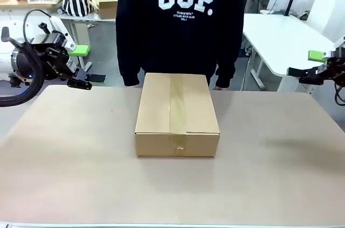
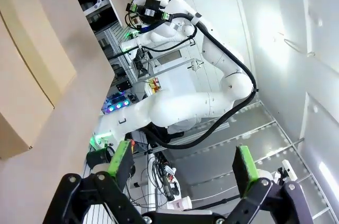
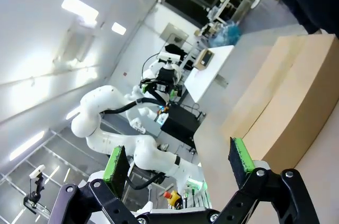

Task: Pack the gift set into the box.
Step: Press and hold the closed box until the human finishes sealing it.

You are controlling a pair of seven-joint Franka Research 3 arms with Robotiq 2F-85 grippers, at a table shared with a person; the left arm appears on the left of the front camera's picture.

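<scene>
Sitting between parted hands: box

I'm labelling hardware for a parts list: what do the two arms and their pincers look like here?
Both arms are glossy white with rounded joints and black cables looping alongside. The left pincer and right pincer are black linkage frames, each with two fingers faced in bright green pads. In the front view, the left arm's wrist is black with a small blue light.

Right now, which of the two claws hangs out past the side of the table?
The right gripper, at the picture's right: it hangs beyond the table's side edge. The left gripper hovers at the far left corner.
</scene>
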